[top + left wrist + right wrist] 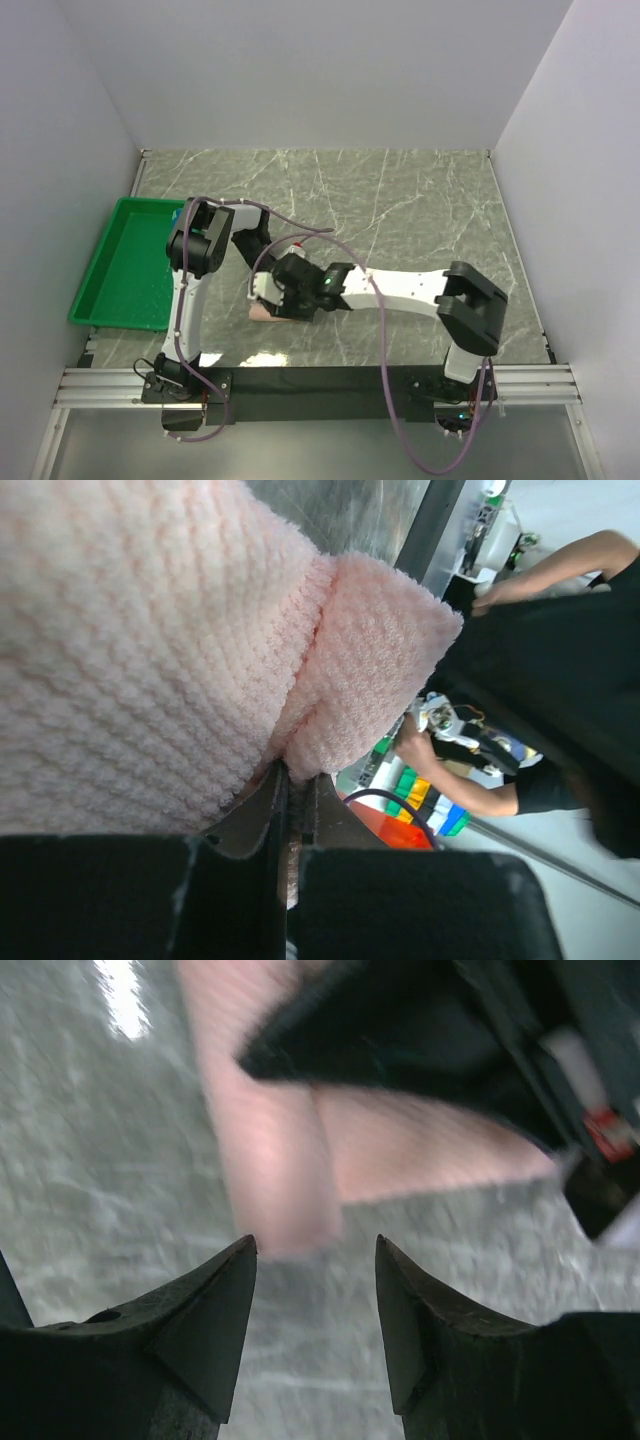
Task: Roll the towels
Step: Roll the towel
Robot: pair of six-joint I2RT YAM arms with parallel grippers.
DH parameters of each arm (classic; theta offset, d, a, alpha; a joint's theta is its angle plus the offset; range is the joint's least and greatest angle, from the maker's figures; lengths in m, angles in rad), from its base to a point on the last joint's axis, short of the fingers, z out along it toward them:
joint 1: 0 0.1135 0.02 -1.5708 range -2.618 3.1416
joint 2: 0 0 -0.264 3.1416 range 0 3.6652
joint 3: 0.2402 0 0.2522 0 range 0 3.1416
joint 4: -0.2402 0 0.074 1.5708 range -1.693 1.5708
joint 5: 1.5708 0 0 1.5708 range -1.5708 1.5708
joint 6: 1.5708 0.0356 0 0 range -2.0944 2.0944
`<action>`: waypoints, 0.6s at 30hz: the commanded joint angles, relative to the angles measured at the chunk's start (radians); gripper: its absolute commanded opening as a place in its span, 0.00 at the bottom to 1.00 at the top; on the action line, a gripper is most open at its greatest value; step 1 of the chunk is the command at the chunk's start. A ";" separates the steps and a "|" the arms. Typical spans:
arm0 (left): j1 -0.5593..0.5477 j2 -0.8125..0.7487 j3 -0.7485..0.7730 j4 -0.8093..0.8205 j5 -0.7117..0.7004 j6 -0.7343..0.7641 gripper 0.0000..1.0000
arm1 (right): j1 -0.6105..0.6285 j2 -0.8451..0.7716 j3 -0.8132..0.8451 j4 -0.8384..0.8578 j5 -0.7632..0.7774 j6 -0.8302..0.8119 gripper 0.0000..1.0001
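Note:
A pink towel (262, 313), partly rolled, lies on the marble table near the front edge, between the two arms. In the left wrist view the towel (150, 630) fills most of the frame, and my left gripper (297, 785) is shut on a fold of it. In the top view the left gripper (264, 288) sits right over the towel. My right gripper (315, 1245) is open and empty, its tips just short of the end of the rolled part (275, 1170). In the top view the right gripper (292, 296) is right beside the left one.
A green tray (120, 260) lies at the table's left edge. Grey walls enclose the table on the left, back and right. The left gripper's black body (400, 1050) crosses over the towel in the right wrist view. A purple cable (300, 235) loops over both arms.

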 commanded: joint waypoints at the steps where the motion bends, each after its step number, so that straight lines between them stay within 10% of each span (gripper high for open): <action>1: 0.010 0.063 0.010 0.322 -0.134 0.055 0.05 | 0.047 0.040 0.054 0.098 0.077 -0.030 0.57; 14: 0.027 0.083 0.032 0.308 -0.108 0.053 0.06 | 0.092 0.164 0.036 0.153 -0.026 -0.063 0.46; 18: 0.031 0.051 0.013 0.340 -0.100 0.038 0.10 | 0.069 0.210 0.036 0.112 -0.147 -0.059 0.00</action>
